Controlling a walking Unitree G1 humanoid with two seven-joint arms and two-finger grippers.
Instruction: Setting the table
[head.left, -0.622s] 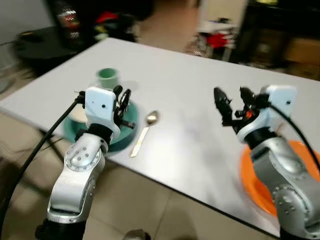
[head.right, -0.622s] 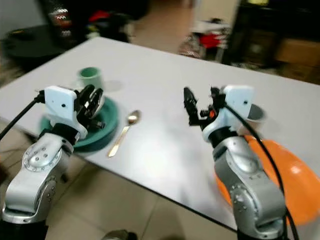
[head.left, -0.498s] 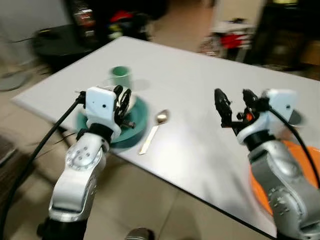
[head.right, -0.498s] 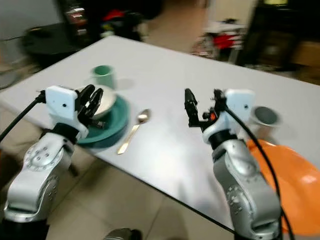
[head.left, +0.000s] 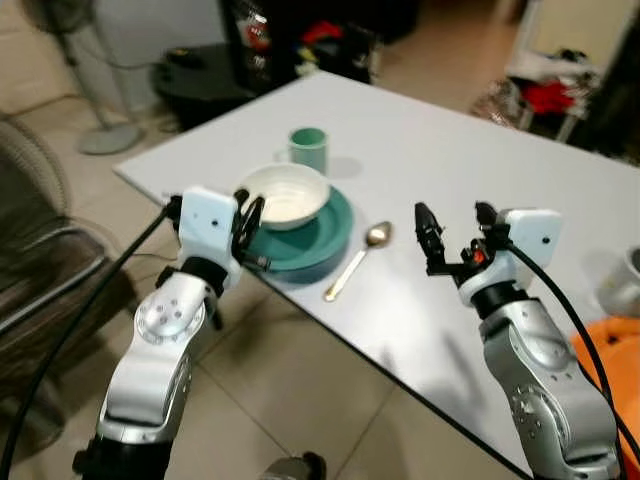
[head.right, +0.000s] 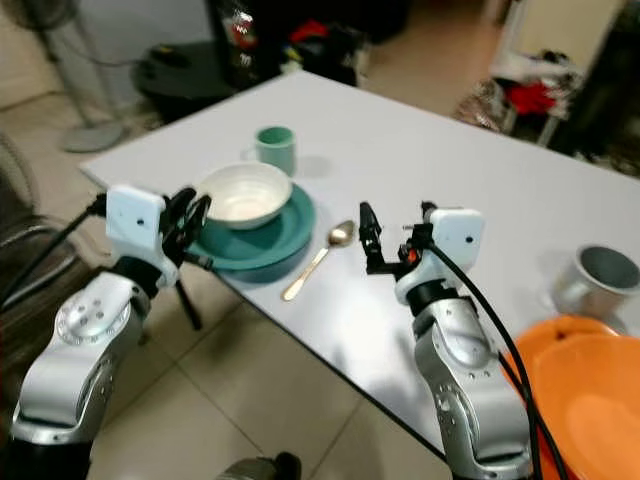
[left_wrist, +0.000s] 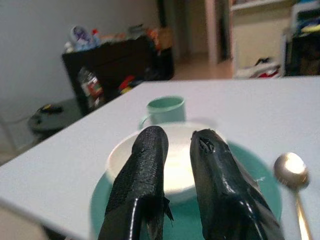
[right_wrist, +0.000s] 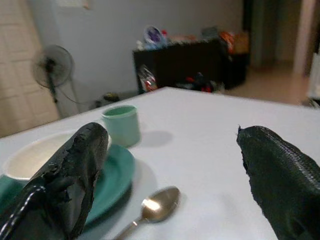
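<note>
At the near left corner of the white desk (head.left: 470, 170), the left claw (head.left: 248, 215) is held with its fingers (left_wrist: 145, 180) nearly together, nothing between them, just before a white bowl (head.left: 286, 193). The bowl is set on a teal plate (head.left: 325, 235), and a green cup (head.left: 308, 150) stands just behind it. A gold spoon (head.left: 357, 260) is laid beside the plate (bowl end away from the robot). Further right, the right claw (head.left: 455, 235) is spread wide above bare desk, empty. A metal mug (head.right: 594, 280) and an orange bowl (head.right: 585, 400) are seen at the far right.
</note>
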